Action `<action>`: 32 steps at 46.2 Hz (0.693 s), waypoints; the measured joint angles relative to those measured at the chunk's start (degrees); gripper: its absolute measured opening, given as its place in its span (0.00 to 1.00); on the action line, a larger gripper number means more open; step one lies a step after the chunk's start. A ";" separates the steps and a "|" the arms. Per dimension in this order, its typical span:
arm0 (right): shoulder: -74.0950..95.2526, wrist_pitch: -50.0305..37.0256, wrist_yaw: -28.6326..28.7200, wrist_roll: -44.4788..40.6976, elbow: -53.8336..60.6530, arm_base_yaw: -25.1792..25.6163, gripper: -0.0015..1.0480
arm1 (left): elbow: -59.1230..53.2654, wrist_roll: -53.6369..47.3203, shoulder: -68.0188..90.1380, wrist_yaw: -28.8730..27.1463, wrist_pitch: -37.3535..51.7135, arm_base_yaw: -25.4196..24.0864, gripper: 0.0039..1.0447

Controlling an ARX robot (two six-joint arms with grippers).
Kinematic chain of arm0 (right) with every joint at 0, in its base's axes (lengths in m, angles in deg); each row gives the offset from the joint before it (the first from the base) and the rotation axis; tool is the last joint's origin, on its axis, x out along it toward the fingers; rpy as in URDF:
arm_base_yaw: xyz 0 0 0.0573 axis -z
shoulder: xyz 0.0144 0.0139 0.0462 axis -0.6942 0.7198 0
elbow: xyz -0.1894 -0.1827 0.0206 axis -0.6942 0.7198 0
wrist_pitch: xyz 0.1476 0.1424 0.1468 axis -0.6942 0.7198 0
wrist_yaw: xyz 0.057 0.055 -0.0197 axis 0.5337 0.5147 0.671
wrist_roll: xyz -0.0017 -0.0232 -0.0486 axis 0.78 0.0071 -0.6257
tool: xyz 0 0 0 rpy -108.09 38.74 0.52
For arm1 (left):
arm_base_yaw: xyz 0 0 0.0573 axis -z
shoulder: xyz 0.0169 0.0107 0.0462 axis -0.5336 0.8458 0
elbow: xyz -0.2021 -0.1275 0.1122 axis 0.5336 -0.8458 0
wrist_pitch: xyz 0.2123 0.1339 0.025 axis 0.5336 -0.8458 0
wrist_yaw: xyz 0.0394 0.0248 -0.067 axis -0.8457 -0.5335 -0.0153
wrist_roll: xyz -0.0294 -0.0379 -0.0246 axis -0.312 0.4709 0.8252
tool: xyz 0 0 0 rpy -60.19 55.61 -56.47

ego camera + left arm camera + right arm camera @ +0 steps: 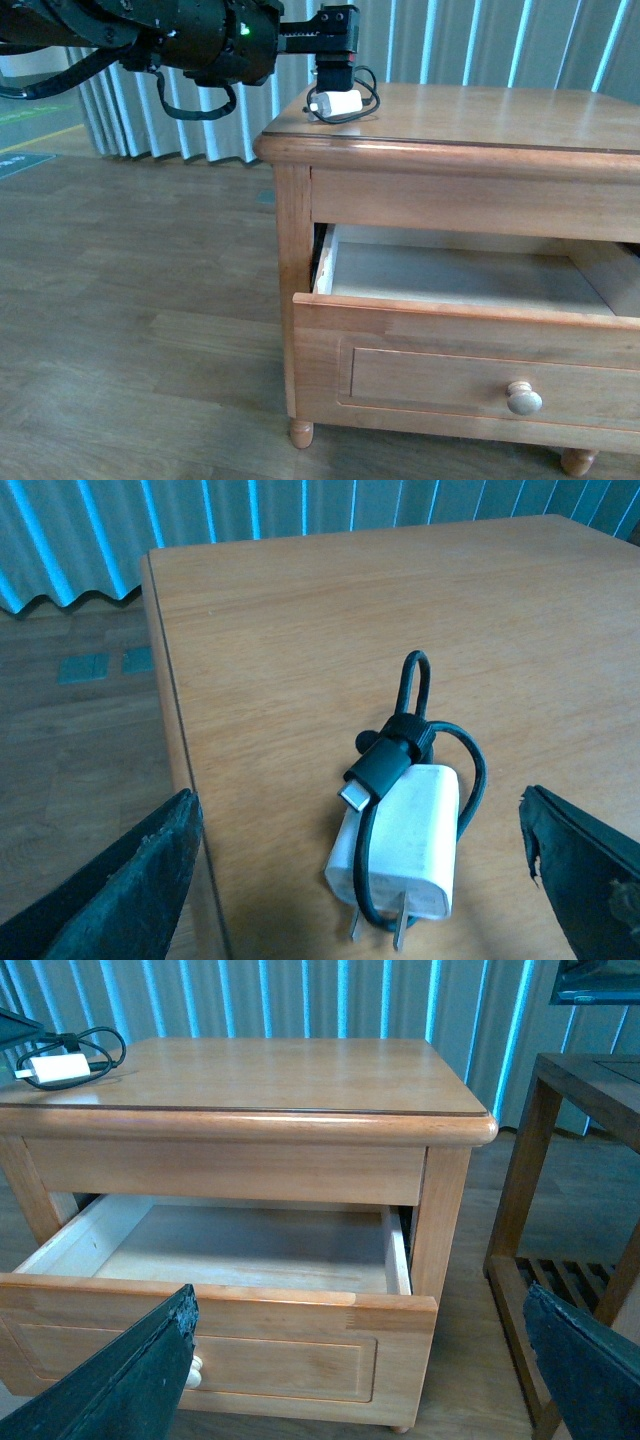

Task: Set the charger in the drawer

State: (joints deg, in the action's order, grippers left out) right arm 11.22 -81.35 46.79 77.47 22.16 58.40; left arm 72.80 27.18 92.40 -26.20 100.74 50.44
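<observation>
The charger [337, 103], a white plug block with a black cable looped round it, lies on the cabinet top near its left edge. My left gripper [337, 72] hangs right above it, open. In the left wrist view the charger [400, 848] lies between the spread fingers [130, 890] of the left gripper [358, 815], untouched. The drawer [470, 365] is pulled out, its inside bare, with its pale knob [523, 398] on the front. In the right wrist view my right gripper [360, 1305] is open and empty in front of the drawer [200, 1300]. The charger [55, 1065] shows far left there.
The cabinet top [500, 115] reaches right of the charger. A dark wooden side table [580, 1110] stands right of the cabinet. Vertical blinds [480, 40] hang behind. The wood floor [130, 300] lies to the cabinet's left.
</observation>
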 joint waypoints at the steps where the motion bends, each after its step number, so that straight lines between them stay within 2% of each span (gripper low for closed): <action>1: 0.00 0.00 0.00 0.00 0.00 0.00 0.92 | 0.59 0.04 0.46 0.11 -0.22 0.09 0.94; 21: 0.00 0.00 0.00 0.00 0.00 0.00 0.92 | 6.75 1.36 7.72 0.59 -1.07 0.79 0.94; 32: 0.00 0.00 0.02 0.00 0.00 0.00 0.92 | 9.77 2.54 10.10 0.90 -1.38 0.98 0.62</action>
State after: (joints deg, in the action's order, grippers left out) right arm 11.22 -81.35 46.81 77.47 22.16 58.40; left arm 82.57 29.71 102.50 -25.30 99.36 51.43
